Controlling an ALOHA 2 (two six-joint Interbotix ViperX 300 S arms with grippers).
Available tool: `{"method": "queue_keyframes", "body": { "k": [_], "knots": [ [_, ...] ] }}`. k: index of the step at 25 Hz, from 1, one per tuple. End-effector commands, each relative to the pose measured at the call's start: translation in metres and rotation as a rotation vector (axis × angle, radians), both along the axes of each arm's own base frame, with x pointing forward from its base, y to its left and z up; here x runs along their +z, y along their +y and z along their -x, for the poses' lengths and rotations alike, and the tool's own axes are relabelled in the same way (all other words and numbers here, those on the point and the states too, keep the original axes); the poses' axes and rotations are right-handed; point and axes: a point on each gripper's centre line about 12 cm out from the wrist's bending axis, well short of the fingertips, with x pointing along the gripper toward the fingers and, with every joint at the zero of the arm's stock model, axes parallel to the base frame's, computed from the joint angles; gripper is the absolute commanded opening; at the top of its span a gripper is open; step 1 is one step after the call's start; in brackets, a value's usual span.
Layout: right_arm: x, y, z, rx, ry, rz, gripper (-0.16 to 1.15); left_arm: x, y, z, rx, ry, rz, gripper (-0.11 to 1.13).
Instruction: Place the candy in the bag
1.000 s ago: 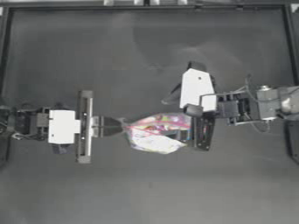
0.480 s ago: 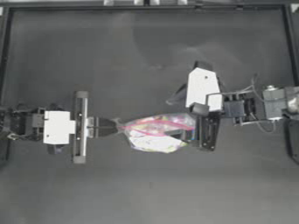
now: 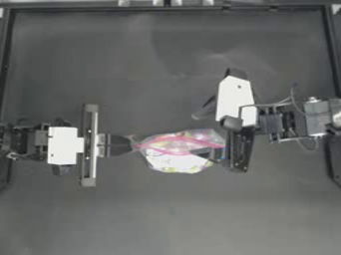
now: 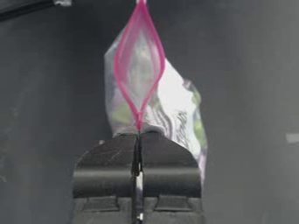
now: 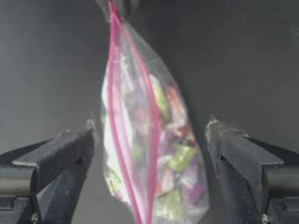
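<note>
the top camera looks straight down on the dark table point(image 3: 166, 219); each wrist camera sights closely along its own jaws from opposite ends, sharing the clear pink-sealed plastic bag point(image 3: 178, 150) point(image 4: 153, 100) point(image 5: 153, 144).

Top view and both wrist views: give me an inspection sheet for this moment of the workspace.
Surface: dark table, bare around the bag.
Job's things: clear plastic zip bag with pink seal strip and multicoloured sweets, mouth parted; separate white-and-red candy: nothing seen.
Clutter: nothing seen.
Grippers: left gripper shut on the bag's seal end; right gripper open, astride the bag.
Cables: wires on right arm.
Surroundings: table's raised rim.
</note>
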Motion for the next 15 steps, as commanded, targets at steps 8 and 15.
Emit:
{"method": "queue_keyframes", "body": {
  "k": [8,15],
  "knots": [
    [0.0113,0.0024,0.0012,0.008,-0.037,0.001,1.02,0.0177,0.0003,-0.0014,0.002,-0.066,-0.004,0.25],
    [0.0122,0.0024,0.0011,0.011,-0.041,0.005,1.02,0.0191,0.0005,-0.0046,0.004,-0.068,0.007,0.89]
  ]
}}
